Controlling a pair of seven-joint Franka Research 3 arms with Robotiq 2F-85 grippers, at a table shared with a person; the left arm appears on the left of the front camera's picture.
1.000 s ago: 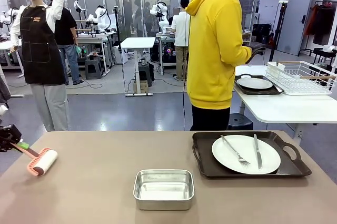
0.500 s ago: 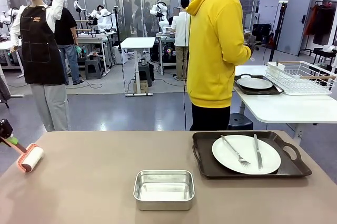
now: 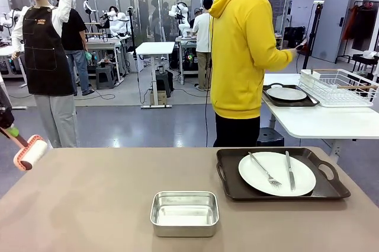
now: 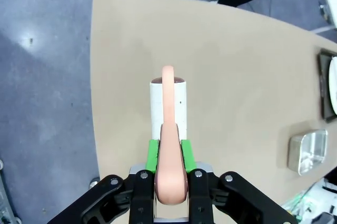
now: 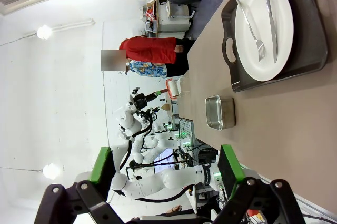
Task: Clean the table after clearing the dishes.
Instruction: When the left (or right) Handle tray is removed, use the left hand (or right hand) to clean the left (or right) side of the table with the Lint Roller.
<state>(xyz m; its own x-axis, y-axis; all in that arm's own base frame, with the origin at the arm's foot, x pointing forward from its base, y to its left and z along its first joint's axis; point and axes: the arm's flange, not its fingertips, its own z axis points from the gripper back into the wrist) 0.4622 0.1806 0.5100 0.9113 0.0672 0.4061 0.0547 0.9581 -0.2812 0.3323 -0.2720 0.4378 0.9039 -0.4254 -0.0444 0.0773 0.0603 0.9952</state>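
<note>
My left gripper (image 4: 169,153) is pinching the salmon handle of the lint roller (image 4: 168,103) between its green pads. The roll points away from the wrist, so it can be drawn flat over the table (image 3: 100,204). In the front view the roller hangs at the left edge and appears lifted off the tabletop. I judge it waits there because the table isn't cleared yet. A plate (image 3: 277,174) with fork (image 3: 263,169) and knife (image 3: 289,170) sits on its dark tray (image 3: 228,185) at lower right, and the steel pan (image 3: 184,212) is at bottom centre. My right gripper (image 5: 164,168) is spread wide and empty, looking along the table toward that tray. Against a second ago, the roller has risen and drawn back to the left, off the surface. The tray, plate and pan haven't shifted.
</note>
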